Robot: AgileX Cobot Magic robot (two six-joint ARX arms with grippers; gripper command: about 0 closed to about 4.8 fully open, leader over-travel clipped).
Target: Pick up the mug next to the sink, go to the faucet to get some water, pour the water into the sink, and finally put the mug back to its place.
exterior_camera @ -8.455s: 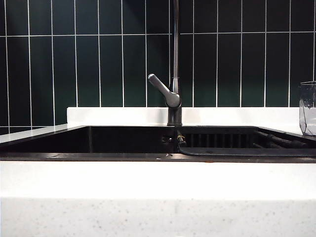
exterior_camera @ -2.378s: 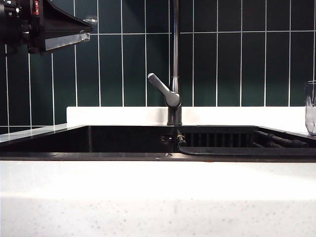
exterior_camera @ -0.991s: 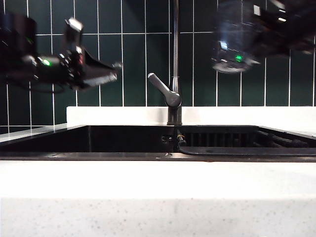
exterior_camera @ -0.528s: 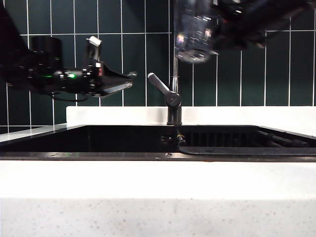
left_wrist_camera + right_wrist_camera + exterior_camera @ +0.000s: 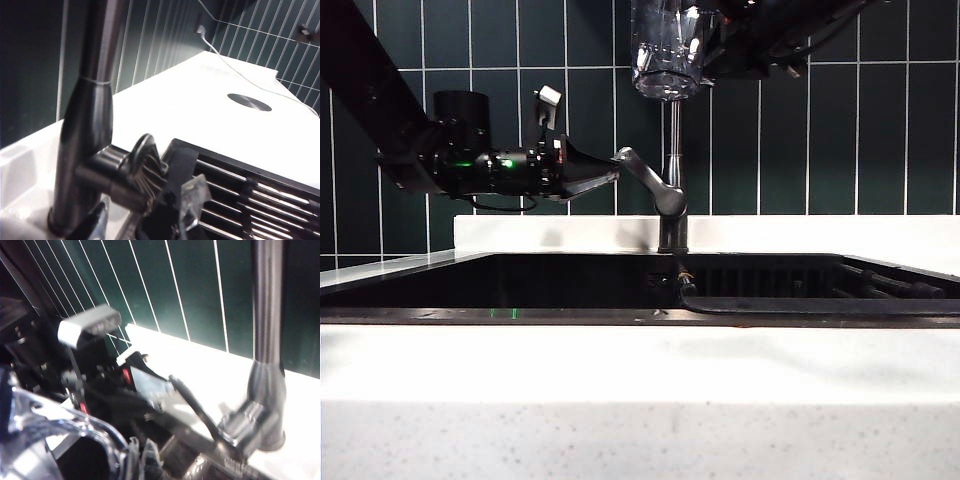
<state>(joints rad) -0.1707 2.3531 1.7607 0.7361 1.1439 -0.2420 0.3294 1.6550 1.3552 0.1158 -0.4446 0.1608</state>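
Above one sink (image 5: 570, 285) — right gripper (image 5: 705, 45) grasping one mug (image 5: 665, 50), left gripper (image 5: 605, 178) released at one faucet (image 5: 672, 170).

Exterior view: sharp overall; white bench (image 5: 640, 365) brightly lit from above, near blown-out along its front band, while dark green tiles and black sink (image 5: 570, 285) stay dim w/ little detail. Soft shadow of faucet (image 5: 665, 195) on the white back ledge. Small green LED glow on left arm, w/ a faint green reflection on the sink rim. Mug (image 5: 665, 50) shows bright specular glints; slight motion blur at top edge. Left wrist view: faucet (image 5: 90, 125) close-up soft, out of focus; bench (image 5: 210, 100) overexposed. Right wrist view: mild blur, mug (image 5: 60, 440) rim smeared w/ glare; faucet (image 5: 265, 365) soft.
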